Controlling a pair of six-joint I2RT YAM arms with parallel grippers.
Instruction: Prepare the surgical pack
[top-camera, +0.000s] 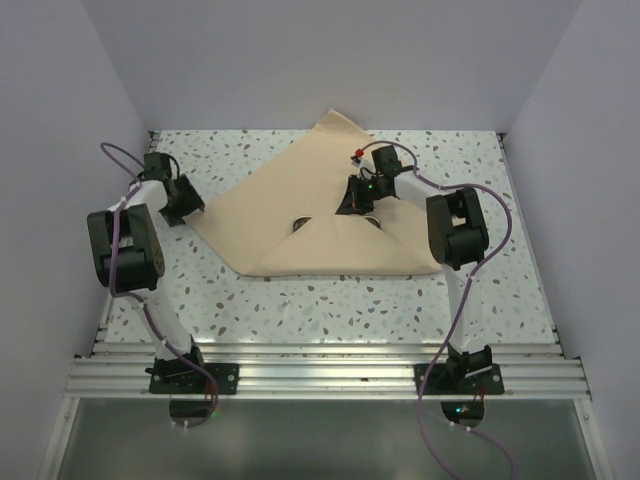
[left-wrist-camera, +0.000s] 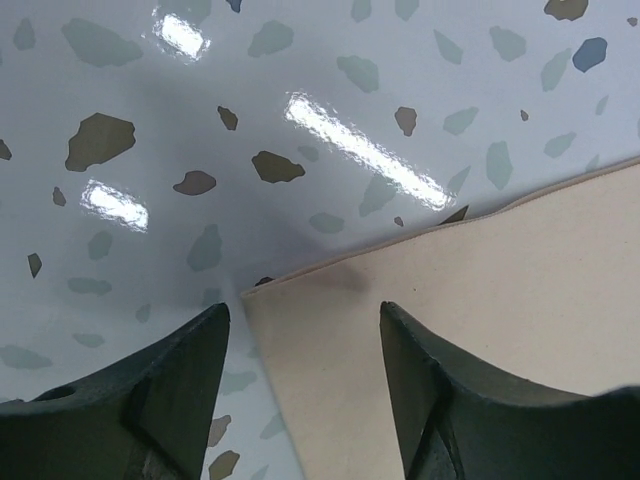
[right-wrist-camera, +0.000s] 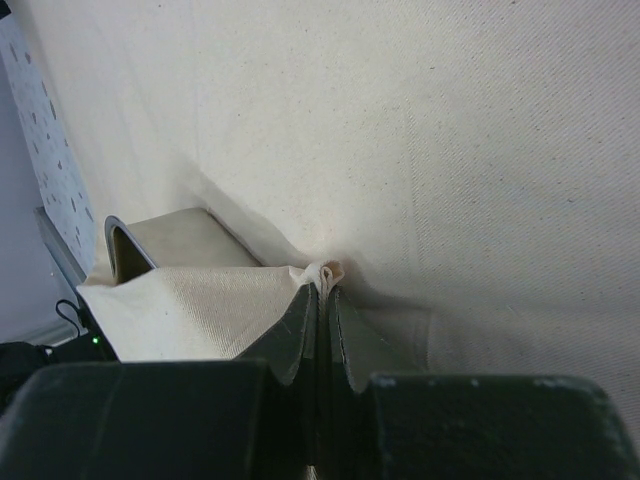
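The wrap sheet (right-wrist-camera: 480, 150) was matt, finely woven tan cloth; the speckled tabletop (left-wrist-camera: 300, 80) was smooth and glossy, with glare toward 12 o'clock.

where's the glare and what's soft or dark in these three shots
Left wrist view: white glare streaks on the glossy speckled table top, none on the tan-beige matte wrap sheet; the black left gripper is underlit. Right wrist view: cloth weave sharp, the black right gripper pinching it is dark and slightly soft. Top view: even light, faint shadows.
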